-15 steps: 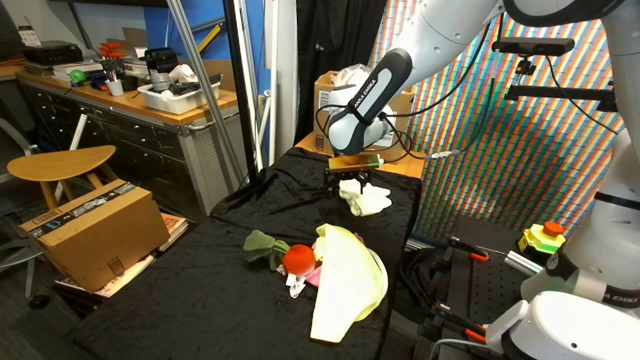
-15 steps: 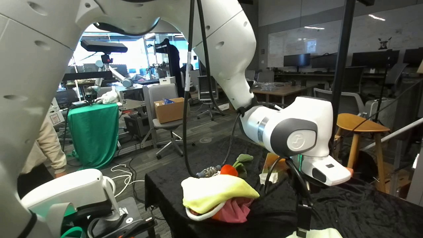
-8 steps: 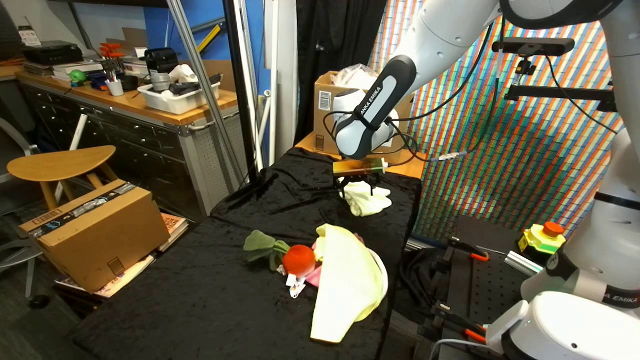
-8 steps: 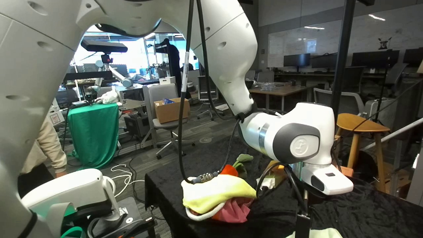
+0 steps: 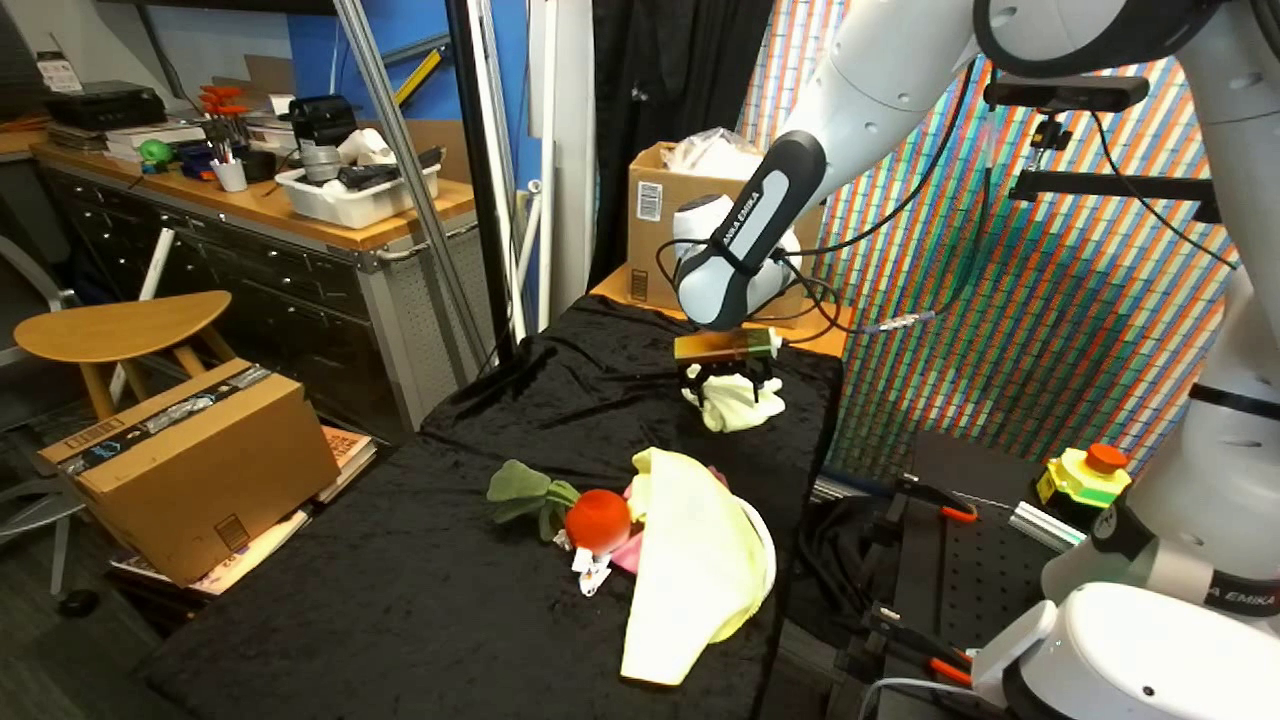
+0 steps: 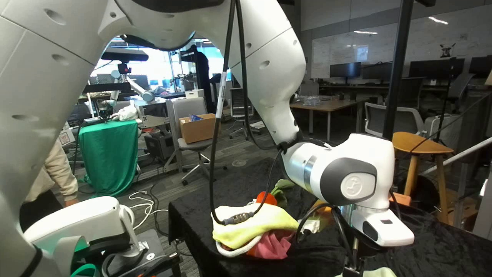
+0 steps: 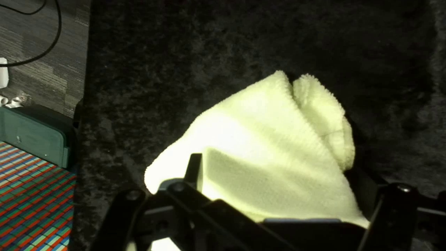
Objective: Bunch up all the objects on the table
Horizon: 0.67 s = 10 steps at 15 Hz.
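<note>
A pale yellow cloth point(image 5: 735, 412) lies crumpled at the far end of the black-covered table. It also shows in the wrist view point(image 7: 278, 115) and at the bottom edge of an exterior view point(image 6: 380, 272). My gripper point(image 5: 729, 392) is low over it, fingers apart on either side of the cloth; in the wrist view the jaws point(image 7: 284, 176) are wide. Contact is hard to tell. Apart from it is a pile: a larger yellow cloth point(image 5: 700, 570) over a white-rimmed thing point(image 5: 768, 550), pink fabric point(image 6: 273, 246), a red ball point(image 5: 598, 522) and green leaves point(image 5: 520, 490).
A cardboard box point(image 5: 655, 235) stands behind the table's far end, near the arm. The black-covered table's point(image 5: 430, 590) right edge runs close to the pile and cloth. The arm's cable point(image 6: 238, 218) hangs in front of the pile. An emergency stop point(image 5: 1085, 475) sits beside the arm base.
My gripper has moved down and a little right in an exterior view, from above and beside the small cloth to low over it. The pile has not moved.
</note>
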Each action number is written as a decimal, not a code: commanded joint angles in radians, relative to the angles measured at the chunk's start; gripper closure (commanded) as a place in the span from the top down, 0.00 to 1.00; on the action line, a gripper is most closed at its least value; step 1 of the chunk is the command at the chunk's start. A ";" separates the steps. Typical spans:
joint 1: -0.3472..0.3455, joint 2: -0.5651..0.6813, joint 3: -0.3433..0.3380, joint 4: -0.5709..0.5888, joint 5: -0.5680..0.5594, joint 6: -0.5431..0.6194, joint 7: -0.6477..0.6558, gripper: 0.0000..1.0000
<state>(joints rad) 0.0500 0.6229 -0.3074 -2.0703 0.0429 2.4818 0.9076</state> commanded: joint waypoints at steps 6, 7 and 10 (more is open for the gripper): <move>-0.024 0.034 0.011 0.030 -0.001 -0.010 0.028 0.97; -0.023 0.031 0.011 0.029 -0.002 -0.008 0.027 0.75; -0.021 0.031 0.010 0.038 -0.005 -0.010 0.029 0.63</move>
<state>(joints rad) 0.0381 0.6495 -0.3048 -2.0529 0.0432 2.4819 0.9204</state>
